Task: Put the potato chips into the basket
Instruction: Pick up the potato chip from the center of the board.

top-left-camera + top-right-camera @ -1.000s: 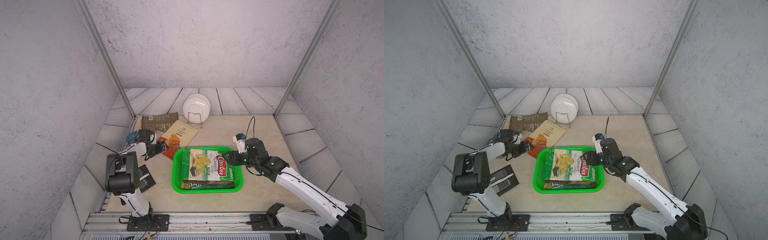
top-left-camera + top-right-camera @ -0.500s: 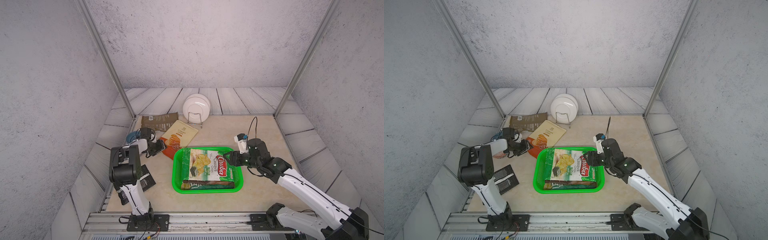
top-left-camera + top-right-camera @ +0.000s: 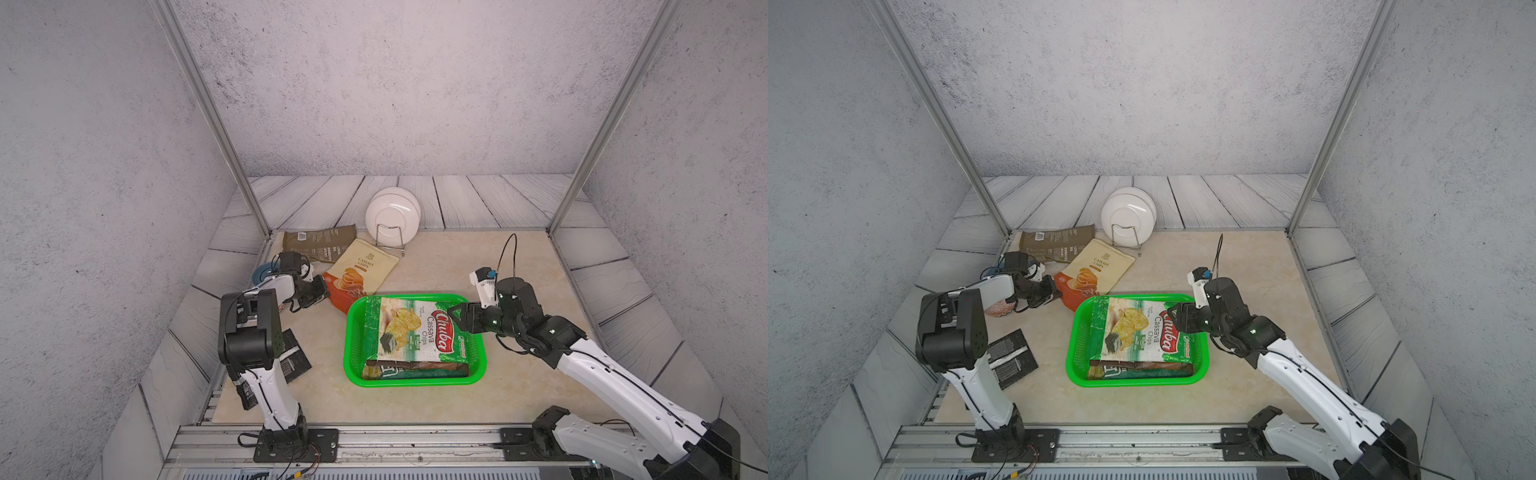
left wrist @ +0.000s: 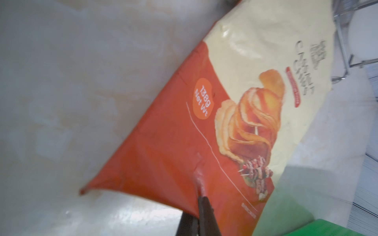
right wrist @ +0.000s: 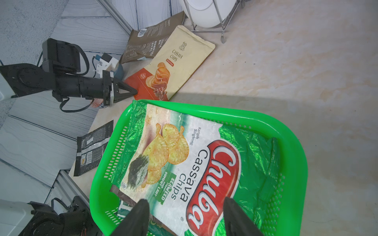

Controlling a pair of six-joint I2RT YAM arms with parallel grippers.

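Orange-cornered bag point(image 3: 365, 266) at centre-left is being pinched by the left gripper point(image 3: 325, 293), needing a lift into the basket point(image 3: 352, 340); right gripper point(image 3: 455, 318) is gaping empty.

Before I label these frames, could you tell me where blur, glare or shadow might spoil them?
Left wrist view: soft throughout, print on the cream-and-orange bag smeared. Right wrist view: sharp, foil glare on the green bag, a broad shadow across the table. Both top views: sharp, evenly lit.
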